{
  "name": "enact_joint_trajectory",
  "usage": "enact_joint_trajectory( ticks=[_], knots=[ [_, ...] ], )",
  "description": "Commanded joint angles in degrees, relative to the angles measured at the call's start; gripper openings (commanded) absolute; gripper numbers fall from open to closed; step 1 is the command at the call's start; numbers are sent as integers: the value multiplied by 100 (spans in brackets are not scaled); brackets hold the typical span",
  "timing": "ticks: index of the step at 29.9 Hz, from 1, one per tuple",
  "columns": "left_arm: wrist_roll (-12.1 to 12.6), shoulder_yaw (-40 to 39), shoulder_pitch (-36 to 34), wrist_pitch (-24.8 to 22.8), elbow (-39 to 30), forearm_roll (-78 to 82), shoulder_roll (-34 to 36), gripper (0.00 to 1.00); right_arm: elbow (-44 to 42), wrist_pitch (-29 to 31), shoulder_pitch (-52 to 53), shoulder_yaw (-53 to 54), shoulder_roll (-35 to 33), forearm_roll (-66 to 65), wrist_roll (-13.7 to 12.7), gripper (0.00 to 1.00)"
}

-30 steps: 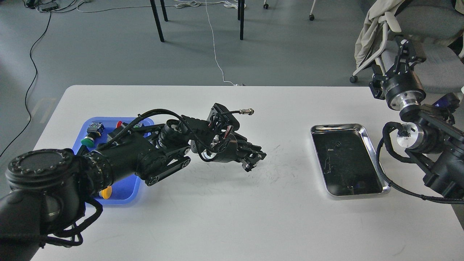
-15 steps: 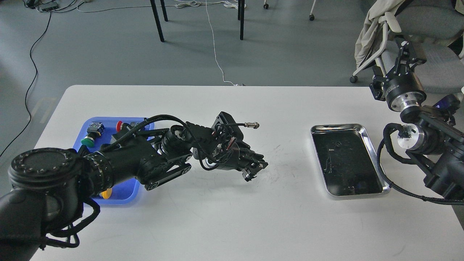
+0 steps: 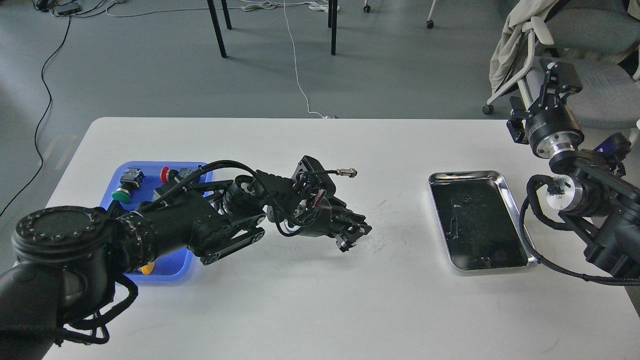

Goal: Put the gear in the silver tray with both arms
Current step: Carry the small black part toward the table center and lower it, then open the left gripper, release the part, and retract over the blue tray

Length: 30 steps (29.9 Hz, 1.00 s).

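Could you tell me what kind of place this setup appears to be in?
Probably a lab or office workspace: a white table on grey floor, loose cables trailing across it, a castered office chair behind, and parts sorted in a blue tray beside a silver tray.

- A white table (image 3: 320,300) with rounded corners carries everything; its top shows faint scuffs near the middle
- A blue plastic tray (image 3: 176,265) lies flat on its left side, holding small coloured parts
- The silver tray (image 3: 501,179) lies flat on the right, well apart from the blue one; its dark bottom reflects light
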Motion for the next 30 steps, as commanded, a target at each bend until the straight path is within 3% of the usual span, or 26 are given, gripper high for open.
enact_joint_trajectory(
  ticks=[1, 9, 15, 21, 30],
  knots=[
    [0, 4, 4, -5, -3, -75, 0, 30, 9, 0, 10, -10, 3, -2, 0, 96],
    [0, 4, -5, -5, 6, -251, 0, 34, 9, 0, 1, -19, -6, -46, 0, 96],
    [0, -67, -101, -22, 6, -830, 0, 48, 88, 26, 37, -19, -24, -370, 0, 97],
    [0, -49, -628, -92, -21, -1710, 0, 59, 132, 53, 484, -606, -67, -591, 0, 97],
    [0, -93, -708, -93, -390, -2149, 1528, 70, 851, 53, 1056, -1433, -489, -818, 0, 98]
  ],
)
